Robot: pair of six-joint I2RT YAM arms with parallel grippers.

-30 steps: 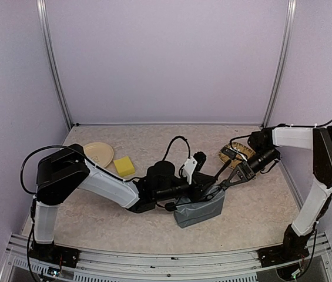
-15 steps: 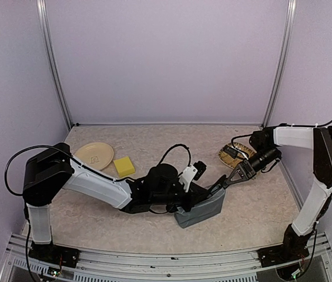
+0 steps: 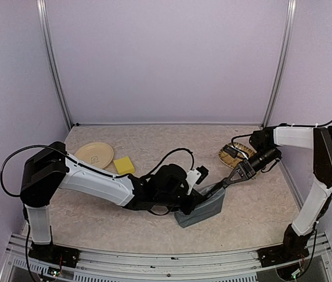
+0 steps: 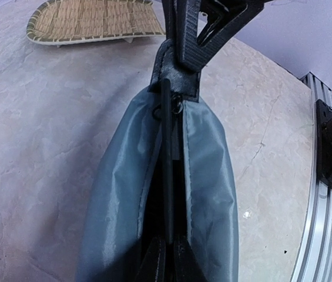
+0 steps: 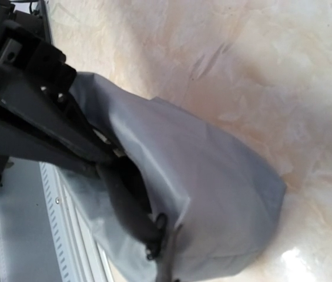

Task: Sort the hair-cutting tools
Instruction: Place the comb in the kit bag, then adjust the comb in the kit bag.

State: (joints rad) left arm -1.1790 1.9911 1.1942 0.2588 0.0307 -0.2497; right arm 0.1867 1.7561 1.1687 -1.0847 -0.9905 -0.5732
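Note:
The grey zip pouch (image 3: 211, 205) stands on the table with its mouth open. My left gripper (image 4: 167, 257) reaches into that mouth, shut on a long black comb (image 4: 166, 170) that lies edge-on along the opening. My right gripper (image 3: 221, 186) is shut on the black tab at the pouch's far end (image 4: 177, 76) and holds it up. In the right wrist view the pouch (image 5: 213, 188) fills the middle, with the left gripper's dark fingers (image 5: 66, 138) entering from the left. The woven tray (image 3: 240, 156) is empty. Whatever else the pouch holds is hidden.
A round beige plate (image 3: 94, 154) and a yellow block (image 3: 124, 165) lie at the back left. The woven tray sits at the back right, close to the right arm. The table's metal front rail (image 4: 324, 194) runs just beyond the pouch.
My left arm has moved toward the front of the table and dropped, taking its gripper down into the pouch mouth. The pouch has leaned a little. The right gripper has stayed in place.

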